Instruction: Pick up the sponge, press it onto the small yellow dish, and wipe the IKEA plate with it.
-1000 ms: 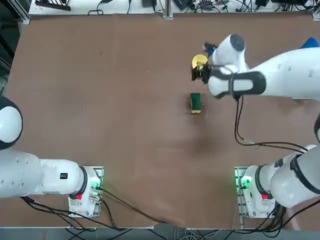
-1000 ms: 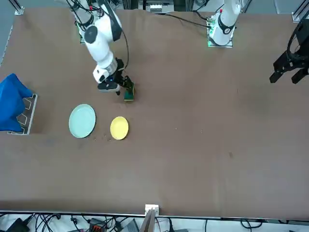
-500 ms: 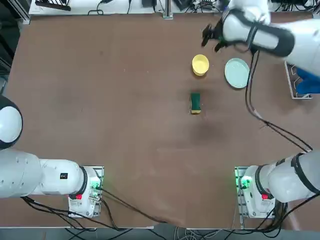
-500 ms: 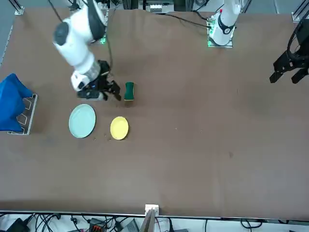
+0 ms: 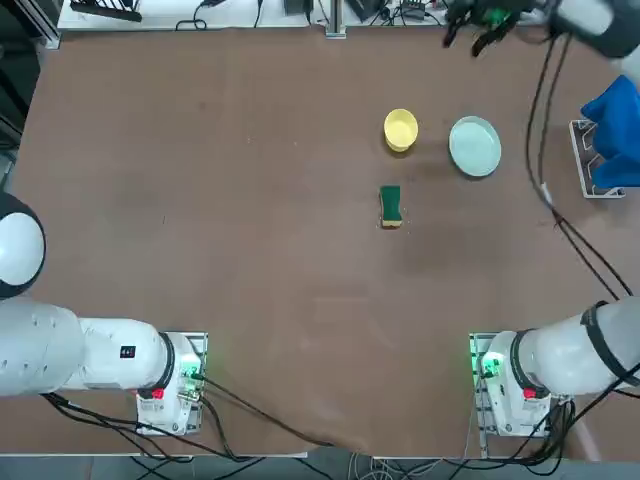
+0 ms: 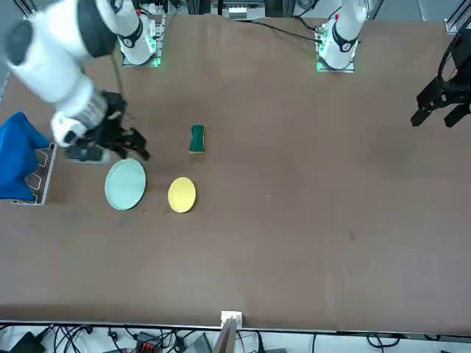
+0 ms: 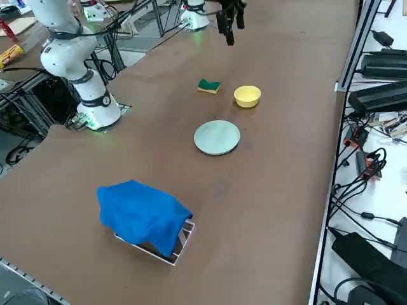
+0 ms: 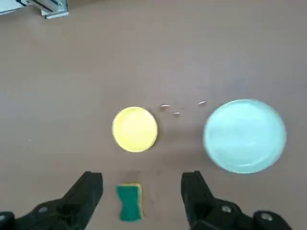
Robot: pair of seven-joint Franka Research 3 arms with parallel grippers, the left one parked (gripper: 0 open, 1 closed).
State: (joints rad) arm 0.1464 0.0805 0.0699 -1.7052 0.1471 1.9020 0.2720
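Observation:
The sponge (image 5: 391,206), green top over yellow foam, lies alone on the brown table, also shown as sponge (image 6: 196,138) and sponge (image 8: 129,203). Beyond it sits the small yellow dish (image 5: 400,129), with the pale mint IKEA plate (image 5: 474,146) to the dish's right. In the wrist view the dish (image 8: 135,129) and plate (image 8: 245,135) lie far below. My right gripper (image 5: 472,34) hangs open and empty, high over the table's far edge, well clear of all three. It also shows as gripper (image 6: 136,145), gripper (image 7: 233,30) and gripper (image 8: 142,178).
A blue cloth (image 5: 615,125) is draped over a small metal rack (image 7: 183,240) at the table's right edge. A few crumbs (image 8: 180,108) lie between dish and plate. Cables and equipment line the far edge.
My right arm has lifted away from the sponge and swung up toward the far right of the table. The sponge stays where it lay; the gripper stays open.

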